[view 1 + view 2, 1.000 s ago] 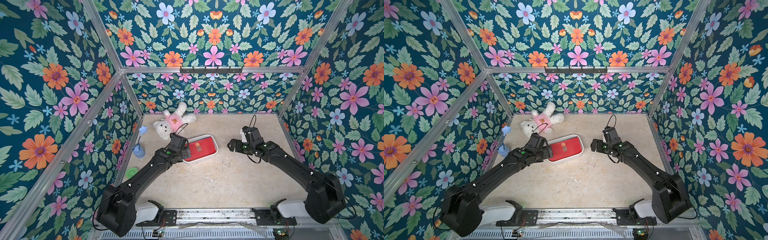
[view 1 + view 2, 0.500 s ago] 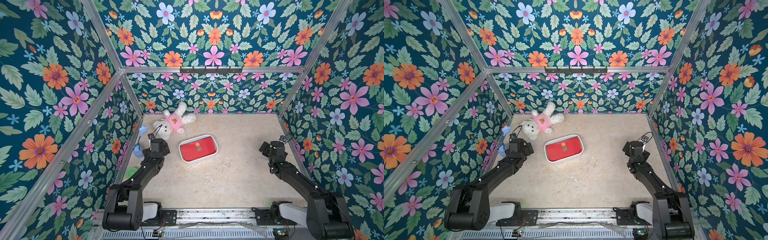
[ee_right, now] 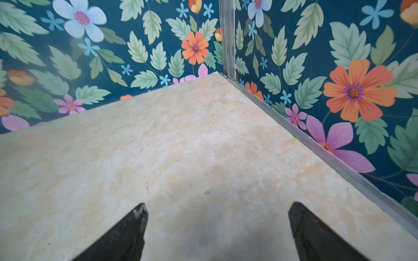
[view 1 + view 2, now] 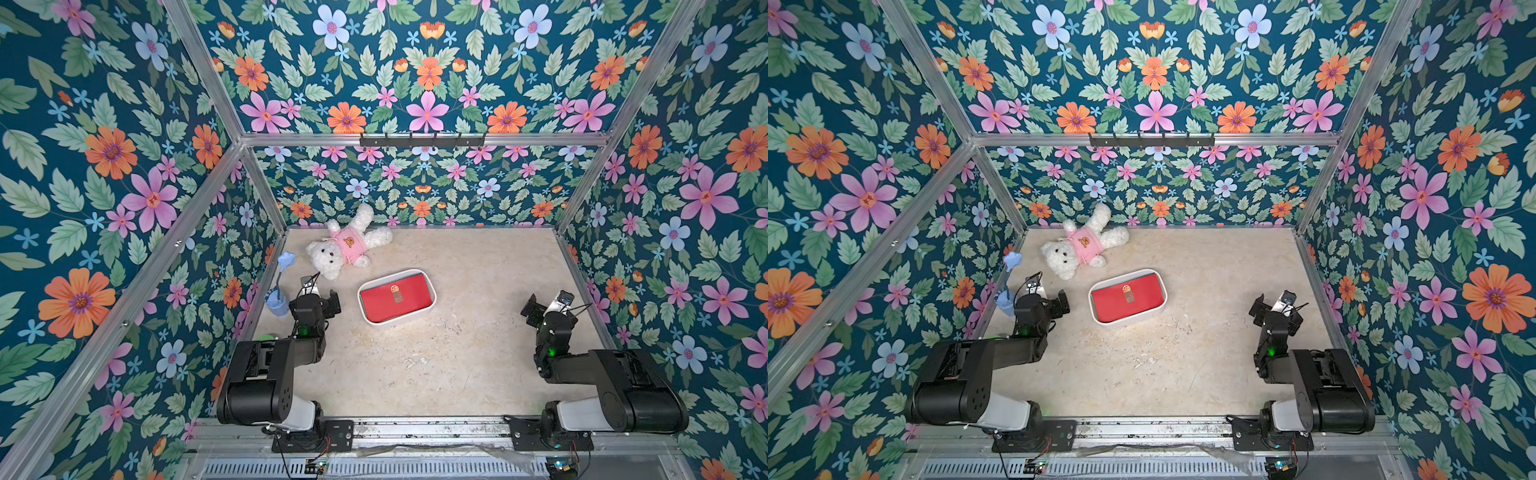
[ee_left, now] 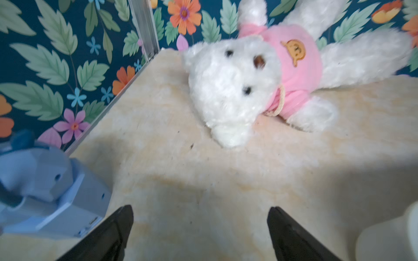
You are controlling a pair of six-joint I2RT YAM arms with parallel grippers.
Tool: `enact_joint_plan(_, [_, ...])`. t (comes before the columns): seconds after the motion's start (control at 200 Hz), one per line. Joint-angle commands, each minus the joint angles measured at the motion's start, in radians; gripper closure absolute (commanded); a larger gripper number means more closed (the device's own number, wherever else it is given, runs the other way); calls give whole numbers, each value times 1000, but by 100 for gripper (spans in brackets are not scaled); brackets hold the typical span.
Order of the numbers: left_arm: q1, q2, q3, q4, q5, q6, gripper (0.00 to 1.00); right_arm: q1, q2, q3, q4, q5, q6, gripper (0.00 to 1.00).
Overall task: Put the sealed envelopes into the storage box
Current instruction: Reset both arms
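Observation:
The storage box [image 4: 367, 318] [image 4: 1100, 320] is a shallow white bin lying left of the floor's middle in both top views. A red sealed envelope [image 4: 409, 301] [image 4: 1142, 300] with a small gold seal lies flat inside it and covers whatever is beneath. My left gripper [image 4: 325, 299] [image 5: 200, 210] hangs open and empty left of the box, near the blue cup. My right gripper [image 4: 539, 309] [image 3: 218, 205] is open and empty over bare floor by the right wall, far from the box. A white rounded edge in the left wrist view may be the box.
A white teddy bear [image 4: 347, 247] [image 5: 230, 90] in a pink shirt lies at the back left, just beyond the left gripper. A small blue cup with a flower [image 4: 276, 301] [image 5: 45, 187] stands against the left wall. Flowered walls close in three sides.
Both arms have drawn back from the box, the left to the left wall and the right to the right wall, folding toward their bases. Both grippers stayed open.

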Motion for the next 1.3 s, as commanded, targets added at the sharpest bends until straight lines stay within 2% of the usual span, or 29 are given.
enact_joint_plan(0.0, [7, 89, -45, 281, 103, 75, 1, -4, 35, -26, 240, -21, -26, 1])
enact_joint_plan(0.035, [12, 128, -63, 388, 110, 70, 1, -4, 27, -25, 221, -15, -16, 1])
enact_joint_plan(0.085, [17, 93, -44, 266, 112, 68, 1, -7, 16, -18, 189, -6, -6, 1])
enact_joint_plan(0.14, [18, 113, -54, 337, 114, 68, 1, -6, 26, -23, 214, -5, -8, 1])
enact_joint_plan(0.2, [19, 98, -47, 288, 115, 68, 1, -7, 27, -23, 216, -4, -10, 1])
enact_joint_plan(1.295, [17, 104, -50, 305, 111, 68, 1, -7, 25, -23, 214, -4, -9, 1])
